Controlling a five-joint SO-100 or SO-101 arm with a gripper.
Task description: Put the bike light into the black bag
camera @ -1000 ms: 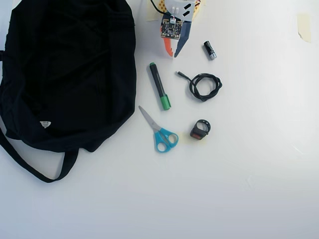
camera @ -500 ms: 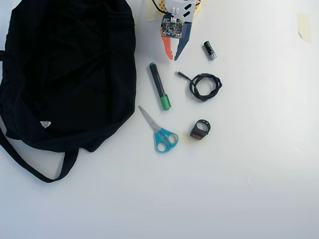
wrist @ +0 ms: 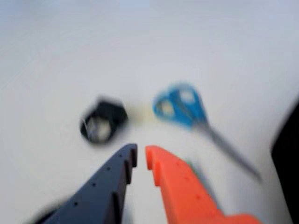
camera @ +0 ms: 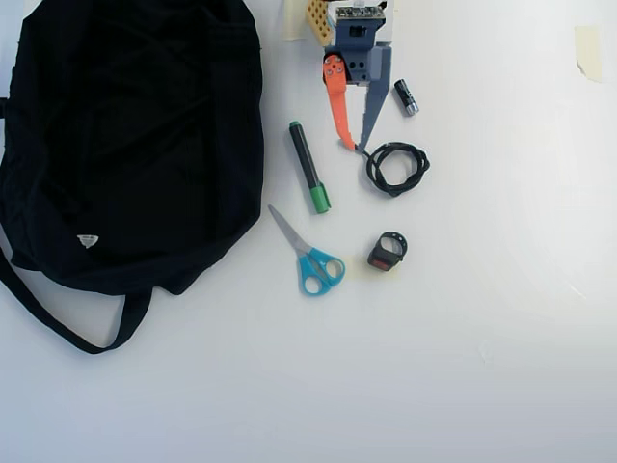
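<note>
While gripper (camera: 355, 148) hangs over table (camera: 482, 367), orange and grey fingers nearly together, tips a sliver apart, grasping nothing. Cable (camera: 395, 167) just beside grey tip, marker (camera: 308, 166) on orange side. Light (camera: 387, 252) beyond tips, apart, scissors (camera: 307, 255) beside it. Bag (camera: 125, 135) well off past marker. Wrist view blurred.

End effector (camera: 355, 148) near the coiled cable (camera: 395, 167), jaws seemingly almost closed.
</note>
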